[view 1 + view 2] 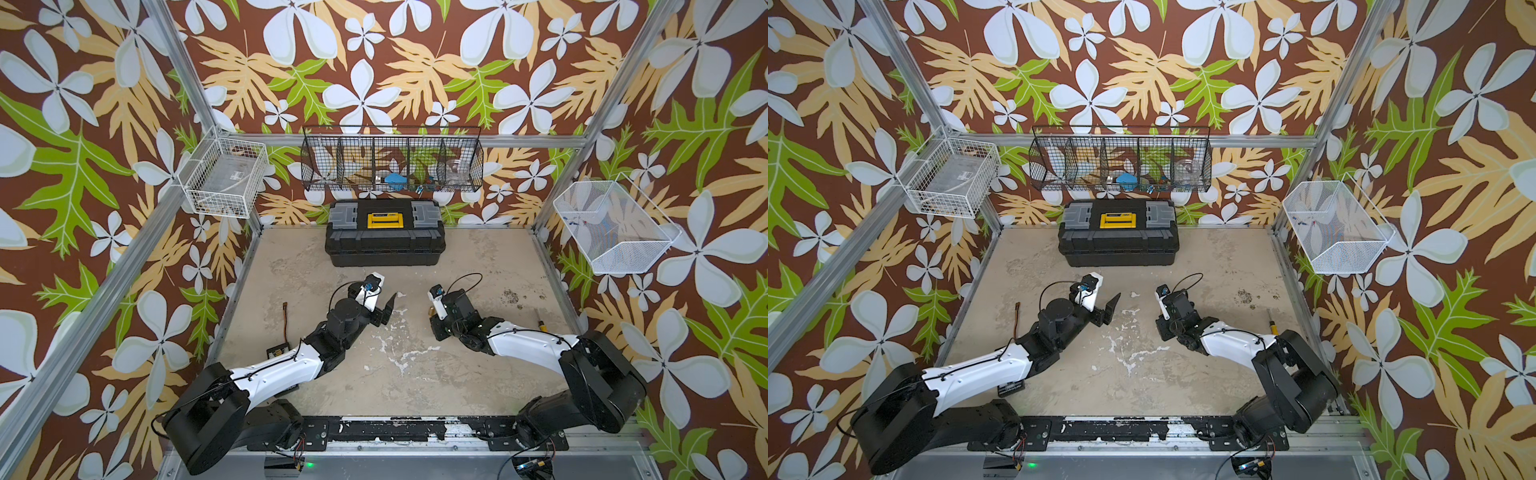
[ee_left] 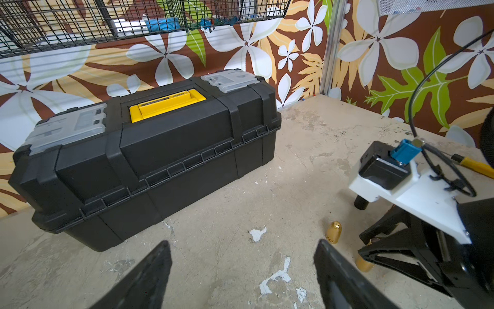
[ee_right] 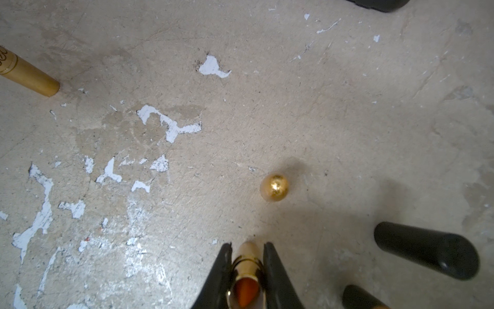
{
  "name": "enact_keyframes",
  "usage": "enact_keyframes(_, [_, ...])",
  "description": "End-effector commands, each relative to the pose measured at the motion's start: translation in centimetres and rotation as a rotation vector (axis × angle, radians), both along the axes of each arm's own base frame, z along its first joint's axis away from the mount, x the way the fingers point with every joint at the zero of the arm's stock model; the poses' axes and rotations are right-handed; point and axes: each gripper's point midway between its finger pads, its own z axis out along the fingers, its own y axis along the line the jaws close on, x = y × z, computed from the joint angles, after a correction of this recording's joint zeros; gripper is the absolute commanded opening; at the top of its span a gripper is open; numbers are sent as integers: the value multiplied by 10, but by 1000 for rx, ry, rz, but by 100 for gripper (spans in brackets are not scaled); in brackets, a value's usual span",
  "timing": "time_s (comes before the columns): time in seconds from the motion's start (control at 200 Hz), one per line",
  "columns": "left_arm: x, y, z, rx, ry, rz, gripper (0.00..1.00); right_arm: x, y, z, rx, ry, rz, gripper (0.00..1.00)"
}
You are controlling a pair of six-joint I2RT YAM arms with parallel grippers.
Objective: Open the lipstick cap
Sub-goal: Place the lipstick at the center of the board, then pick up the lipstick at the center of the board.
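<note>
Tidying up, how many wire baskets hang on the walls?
3: white wire basket, left wall; black divided wire basket, back wall; white mesh basket, right wall.

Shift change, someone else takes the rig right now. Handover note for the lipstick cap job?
Left gripper: open, empty.
Right gripper: shut on the lipstick, colour stick exposed.
Cap: off, standing upright on the table near the right gripper, touching neither gripper.
Done: cap is off the lipstick.
Left: nothing obvious for the opening itself; perhaps set the lipstick down.
</note>
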Motion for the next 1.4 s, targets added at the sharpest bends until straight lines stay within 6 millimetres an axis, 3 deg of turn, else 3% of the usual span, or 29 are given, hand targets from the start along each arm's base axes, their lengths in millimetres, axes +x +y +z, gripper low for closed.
enact_keyframes(0.0, [1, 2, 4, 8, -20, 9, 86, 1, -1, 0, -15, -6, 3, 24])
enact_keyframes(0.741, [0, 8, 7, 8, -41, 30, 87, 2, 1, 17, -7, -5, 2, 37])
enact_keyframes(1.136, [1, 20, 6, 10, -51, 89, 87, 3, 10, 78, 65, -89, 48, 41])
enact_keyframes(1.311, [8, 31, -13, 50, 0, 171, 85, 2, 33, 109, 166, -111, 133, 42])
enact_keyframes(1.391, [15, 39, -32, 89, 74, 228, 83, -3, 48, 122, 229, -94, 198, 43])
